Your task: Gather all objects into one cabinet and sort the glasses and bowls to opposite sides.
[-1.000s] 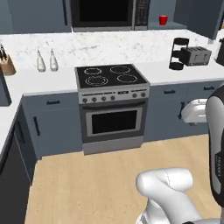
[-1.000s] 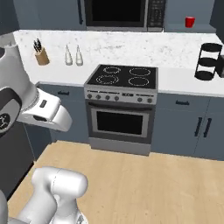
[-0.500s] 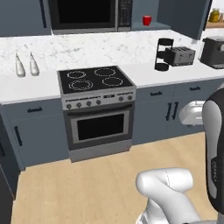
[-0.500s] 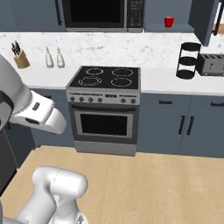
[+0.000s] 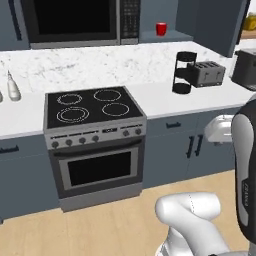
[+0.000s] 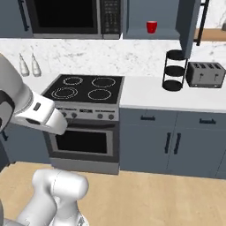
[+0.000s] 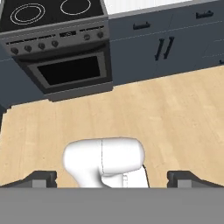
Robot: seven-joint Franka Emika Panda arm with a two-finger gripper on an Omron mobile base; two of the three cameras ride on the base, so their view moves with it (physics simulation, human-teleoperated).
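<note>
In the left base view, a small red cup [image 5: 161, 29] stood upright on the floor of a slate-blue wall recess [image 5: 170, 37], just right of the microwave [image 5: 75, 21] and high above the white counter [image 5: 165, 95]. Below it, a black tiered stand [image 5: 184, 73] stood on the counter beside a grey toaster [image 5: 209, 73], and a black four-ring stove [image 5: 92, 107] with its oven sat to the left, with a pale bottle [image 5: 12, 88] near the far left edge. In the right base view, the red cup [image 6: 152, 27] sat in the same recess [image 6: 152, 34], between the microwave [image 6: 70, 16] and a dark cabinet panel; the tiered stand [image 6: 174, 70] and toaster [image 6: 205, 74] were to its lower right on the counter [image 6: 150, 95], and two bottles [image 6: 29, 65] stood left of the stove [image 6: 86, 90]. In the hand view, the claw [image 7: 113, 178] hung over the wooden floor [image 7: 175, 118], well apart from the cup, its two dark fingertips [image 7: 39, 178] spread wide with nothing between them; the oven [image 7: 65, 65] and lower cabinet doors [image 7: 162, 43] lay ahead.
</note>
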